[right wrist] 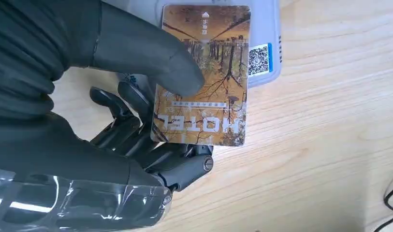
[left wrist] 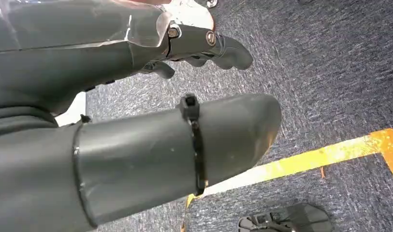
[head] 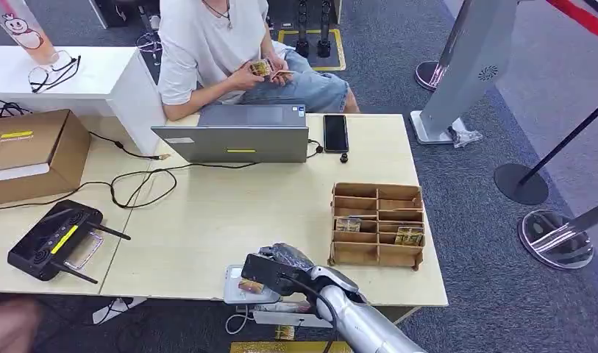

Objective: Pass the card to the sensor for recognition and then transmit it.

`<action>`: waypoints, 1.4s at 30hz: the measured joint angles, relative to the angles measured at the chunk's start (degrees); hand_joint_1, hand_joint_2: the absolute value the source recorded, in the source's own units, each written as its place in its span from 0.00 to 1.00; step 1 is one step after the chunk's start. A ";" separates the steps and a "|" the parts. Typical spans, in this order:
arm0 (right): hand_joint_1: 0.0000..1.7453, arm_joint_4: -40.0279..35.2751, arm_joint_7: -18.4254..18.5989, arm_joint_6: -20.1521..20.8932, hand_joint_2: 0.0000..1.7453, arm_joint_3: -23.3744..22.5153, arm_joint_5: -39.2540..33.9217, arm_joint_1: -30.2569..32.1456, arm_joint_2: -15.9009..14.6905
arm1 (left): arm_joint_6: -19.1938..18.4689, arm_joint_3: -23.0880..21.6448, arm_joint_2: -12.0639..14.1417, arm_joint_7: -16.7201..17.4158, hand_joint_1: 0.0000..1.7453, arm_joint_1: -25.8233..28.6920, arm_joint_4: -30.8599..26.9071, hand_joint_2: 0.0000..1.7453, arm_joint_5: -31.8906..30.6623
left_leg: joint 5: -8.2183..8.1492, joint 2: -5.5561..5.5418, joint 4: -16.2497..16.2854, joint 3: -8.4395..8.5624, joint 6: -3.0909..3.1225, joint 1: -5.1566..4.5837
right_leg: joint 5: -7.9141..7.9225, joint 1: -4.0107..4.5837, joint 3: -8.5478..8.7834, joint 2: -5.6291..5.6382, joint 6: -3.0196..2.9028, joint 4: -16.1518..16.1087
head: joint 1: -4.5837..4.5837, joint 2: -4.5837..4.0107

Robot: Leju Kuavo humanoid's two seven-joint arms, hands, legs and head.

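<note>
Thumb and fingers of the right robot hand point(right wrist: 136, 121) pinch the hotel card point(right wrist: 201, 75), its long axis pointing away from the hand so its far end lies over the pale reader point(right wrist: 269, 43) at the near edge of the surface point(head: 229, 213). The sorting box point(head: 377, 224) stands off to its right, the laptop point(head: 240, 136) and a seated person's hands point(head: 262, 72) beyond. The left robot hand point(left wrist: 204, 46) hangs over the floor, holding nothing, fingers apart.

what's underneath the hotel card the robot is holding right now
The right hand pinches the hotel card over a pale grey sensor pad on the wooden table. The pad's QR sticker shows beside the card; the card and hand cover most of the pad.
</note>
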 joint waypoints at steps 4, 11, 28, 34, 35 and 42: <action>1.00 0.11 0.00 0.00 1.00 0.00 0.00 -0.04 0.00 | 0.00 0.00 0.00 0.00 0.00 -0.01 0.00 0.00 0.00 | 0.00 0.00 0.00 0.00 0.00 0.00 | 0.00 0.00 0.00 0.00 0.00 0.00 | 0.00 0.00; 1.00 0.20 0.00 0.00 1.00 0.00 0.00 -0.07 0.00 | 0.00 0.00 0.00 0.00 0.00 0.00 0.00 0.00 0.00 | 0.00 0.00 0.00 0.00 0.00 0.00 | 0.00 0.00 0.00 0.00 0.00 0.00 | 0.00 0.00; 1.00 0.26 0.00 0.00 1.00 0.00 0.00 -0.09 0.00 | 0.00 0.00 0.00 0.00 0.00 -0.01 0.00 0.00 0.00 | 0.00 0.00 0.00 0.00 0.00 0.00 | 0.00 0.00 0.00 0.00 0.00 0.00 | 0.00 0.00; 1.00 0.26 0.00 0.00 1.00 0.00 0.00 -0.10 0.02 | 0.00 0.00 0.00 0.00 0.00 -0.01 0.00 0.00 0.00 | 0.00 0.00 0.00 0.00 0.00 0.00 | 0.00 0.00 0.00 0.00 0.00 0.00 | 0.00 0.00; 1.00 0.28 0.00 0.00 1.00 0.00 0.00 -0.10 0.02 | 0.00 0.00 0.00 0.00 0.00 -0.01 0.00 0.00 0.00 | 0.00 0.00 0.00 0.00 0.00 0.00 | 0.00 0.00 0.00 0.00 0.00 0.00 | 0.00 0.00; 1.00 0.28 0.00 0.00 1.00 0.00 -0.02 -0.10 0.02 | 0.00 0.00 0.00 0.00 0.00 -0.01 0.00 0.00 0.00 | 0.00 0.00 0.00 0.00 0.00 0.00 | 0.00 0.00 0.00 0.00 0.00 0.00 | 0.00 0.00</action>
